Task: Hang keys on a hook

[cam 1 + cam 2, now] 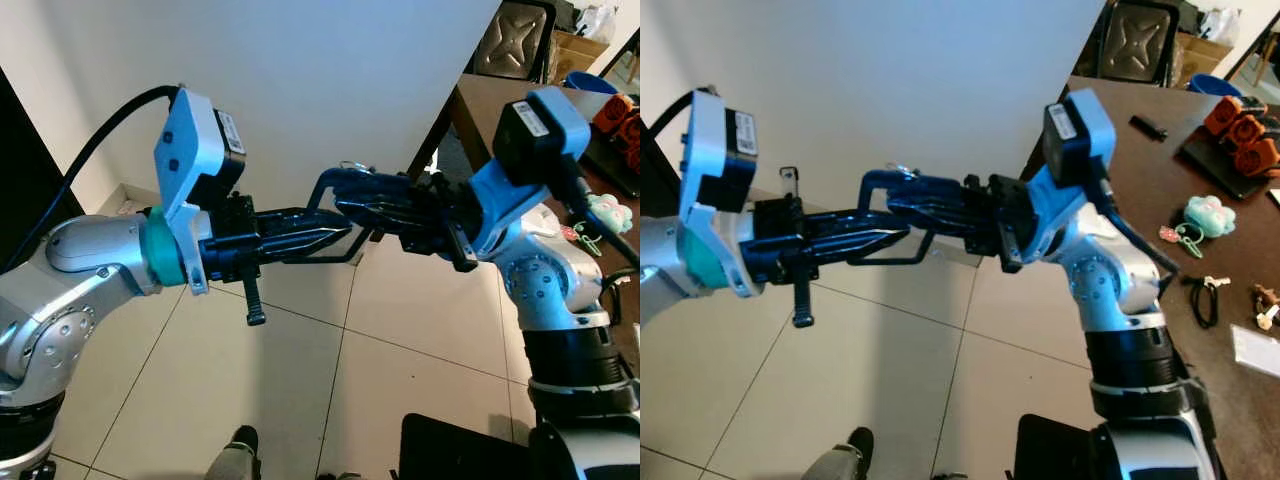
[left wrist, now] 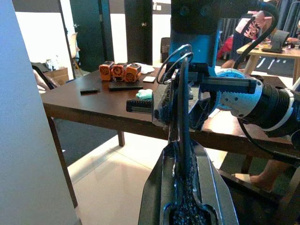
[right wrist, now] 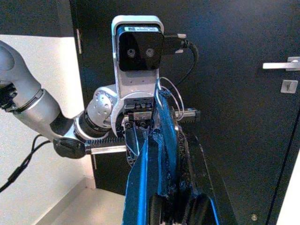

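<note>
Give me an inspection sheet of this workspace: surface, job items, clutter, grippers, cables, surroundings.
Surface: brown table on the robot's right; pale tiled floor below.
Job's things: thin wire key ring at the meeting fingertips; no hook made out.
Clutter: orange blocks on a black tray, teal plush toy, black cord loop on the table, blue bin on the floor behind it.
Grippers: left gripper and right gripper meet tip to tip in mid-air before a white wall; both closed.
Cables: black cable to the left wrist camera.
Surroundings: dark door with handle; a person's foot under the table.
</note>
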`<state>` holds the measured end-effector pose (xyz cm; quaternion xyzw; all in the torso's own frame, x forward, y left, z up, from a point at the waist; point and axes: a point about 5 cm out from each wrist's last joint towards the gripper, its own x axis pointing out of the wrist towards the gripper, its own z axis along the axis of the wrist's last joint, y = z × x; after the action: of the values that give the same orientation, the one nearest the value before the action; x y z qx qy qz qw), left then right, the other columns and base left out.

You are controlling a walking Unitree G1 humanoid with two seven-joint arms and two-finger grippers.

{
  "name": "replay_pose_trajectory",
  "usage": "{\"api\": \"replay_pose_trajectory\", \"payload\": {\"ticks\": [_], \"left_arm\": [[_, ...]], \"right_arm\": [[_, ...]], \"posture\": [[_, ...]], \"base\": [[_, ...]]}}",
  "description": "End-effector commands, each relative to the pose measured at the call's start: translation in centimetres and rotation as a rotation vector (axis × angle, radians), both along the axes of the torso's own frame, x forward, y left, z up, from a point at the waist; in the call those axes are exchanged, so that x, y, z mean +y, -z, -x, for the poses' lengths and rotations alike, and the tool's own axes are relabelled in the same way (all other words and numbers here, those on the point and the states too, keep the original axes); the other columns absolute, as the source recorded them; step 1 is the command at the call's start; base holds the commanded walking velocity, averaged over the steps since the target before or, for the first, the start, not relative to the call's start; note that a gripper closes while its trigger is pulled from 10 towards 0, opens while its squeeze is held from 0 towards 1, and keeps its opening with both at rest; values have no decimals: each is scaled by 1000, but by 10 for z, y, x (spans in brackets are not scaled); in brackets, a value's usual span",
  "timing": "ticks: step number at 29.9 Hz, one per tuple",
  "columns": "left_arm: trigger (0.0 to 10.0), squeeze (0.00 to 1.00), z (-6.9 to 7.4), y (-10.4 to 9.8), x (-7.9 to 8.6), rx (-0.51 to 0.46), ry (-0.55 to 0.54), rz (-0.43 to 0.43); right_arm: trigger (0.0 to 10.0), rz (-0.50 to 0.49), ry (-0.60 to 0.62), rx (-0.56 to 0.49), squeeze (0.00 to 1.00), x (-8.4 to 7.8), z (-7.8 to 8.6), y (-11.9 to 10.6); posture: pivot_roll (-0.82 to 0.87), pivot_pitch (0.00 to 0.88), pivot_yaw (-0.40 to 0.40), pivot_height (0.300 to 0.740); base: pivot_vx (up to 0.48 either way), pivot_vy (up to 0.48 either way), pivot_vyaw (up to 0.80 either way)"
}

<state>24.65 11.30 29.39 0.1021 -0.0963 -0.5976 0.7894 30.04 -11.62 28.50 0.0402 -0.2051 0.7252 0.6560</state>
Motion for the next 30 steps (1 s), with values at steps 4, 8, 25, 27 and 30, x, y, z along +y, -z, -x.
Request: {"api": "replay_pose_trajectory", "payload": {"ticks": [4, 8, 25, 27, 30], "left_arm": [[10000, 906, 3, 8, -9, 43, 60, -13], [10000, 906, 3, 8, -9, 46, 60, -14], [10000, 1000, -23, 38, 36, 122, -196, -141], [10000, 1000, -28, 42, 42, 131, -239, -139], [10000, 1000, -42, 60, 60, 188, -384, -93]], "right_arm": [[0, -41, 70, 2, 0, -7, -3, -2], [0, -41, 71, 2, 0, -7, -3, -2], [0, -118, 118, 5, 0, -11, -8, -7], [0, -132, 123, 8, 0, -11, -8, -8], [0, -204, 123, 40, 0, -9, -7, -8]], "posture": [[91, 102, -29, 740], [91, 102, -29, 740], [94, 98, -31, 740], [94, 98, -31, 740], [95, 98, -32, 740]], "base": [[0, 0, 0], [0, 0, 0], [0, 0, 0], [0, 0, 0], [0, 0, 0]]}}
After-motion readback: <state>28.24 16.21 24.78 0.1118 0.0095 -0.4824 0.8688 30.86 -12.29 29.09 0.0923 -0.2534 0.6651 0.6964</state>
